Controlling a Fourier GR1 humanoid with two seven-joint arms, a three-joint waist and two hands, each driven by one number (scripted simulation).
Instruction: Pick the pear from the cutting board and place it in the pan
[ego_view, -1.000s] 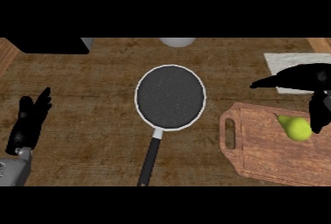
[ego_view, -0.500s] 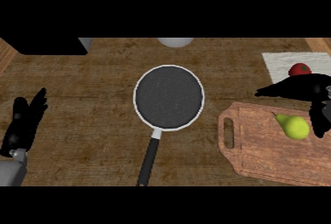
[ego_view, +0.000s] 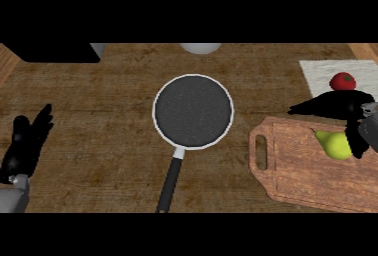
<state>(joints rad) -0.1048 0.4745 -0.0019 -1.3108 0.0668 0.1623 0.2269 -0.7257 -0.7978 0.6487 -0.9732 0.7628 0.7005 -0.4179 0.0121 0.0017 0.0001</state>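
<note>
Table (ego_view: 111, 100): brown wood grain, carrying everything listed below.

Pan (ego_view: 193, 111): dark round cooking surface with a pale rim, near the middle of the table; its black handle runs toward the lower edge of the view. Nothing lies in it.

Cutting board (ego_view: 295, 175): reddish-brown wood with a slot handle on its left end, at the lower right of the table, well apart from the pan.

Pear (ego_view: 336, 145): yellow-green, lying on the upper right part of the cutting board, its narrow end pointing up and left.

My right hand (ego_view: 343, 104): black, over the far edge of the cutting board, just above the pear. My thumb reaches down along the pear's right side and the fingers stretch left above it, so the hand is spread wide around the fruit rather than closed on it. Whether any finger touches the pear, I cannot tell.

My left hand (ego_view: 26, 145): black, resting at the left edge of the view, fingers straight and pointing up, holding nothing.

White cloth (ego_view: 325, 75): at the upper right of the table, behind my right hand.

Red fruit (ego_view: 342, 81): small and round, sitting on the white cloth.

Pale round object (ego_view: 200, 48): at the top edge, only partly visible.

Black block (ego_view: 59, 51): at the upper left corner.
</note>
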